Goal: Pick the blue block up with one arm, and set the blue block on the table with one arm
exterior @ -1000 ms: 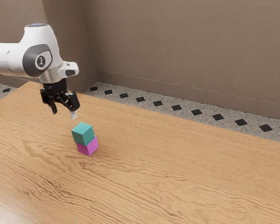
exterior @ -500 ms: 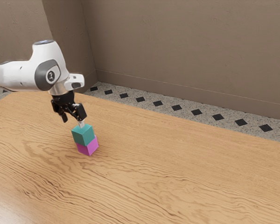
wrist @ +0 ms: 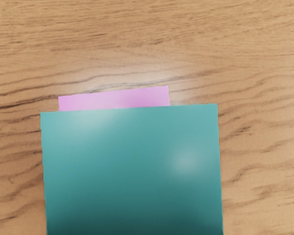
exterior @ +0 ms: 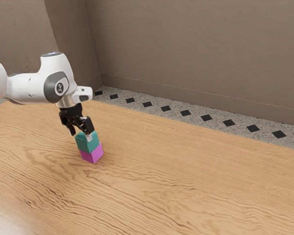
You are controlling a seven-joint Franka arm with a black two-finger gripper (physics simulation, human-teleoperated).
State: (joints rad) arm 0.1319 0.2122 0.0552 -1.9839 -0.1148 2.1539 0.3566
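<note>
We have our black two-finger end effector [exterior: 81, 136] low at the blue-green, cube-shaped block [exterior: 86, 142], and its two fingers are spread apart, one of them in front of this block in the exterior view. The blue-green block is sitting on top of the pink cube-shaped block [exterior: 92, 153], which rests on the brown wooden table [exterior: 186, 181]. In our wrist view, a strip of the pink block shows past one edge of the upper block.

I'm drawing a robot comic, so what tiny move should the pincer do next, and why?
Probably ease down slightly before squeezing: the open pincer is right by the top of the blue-green block, which sits on the pink block.
</note>
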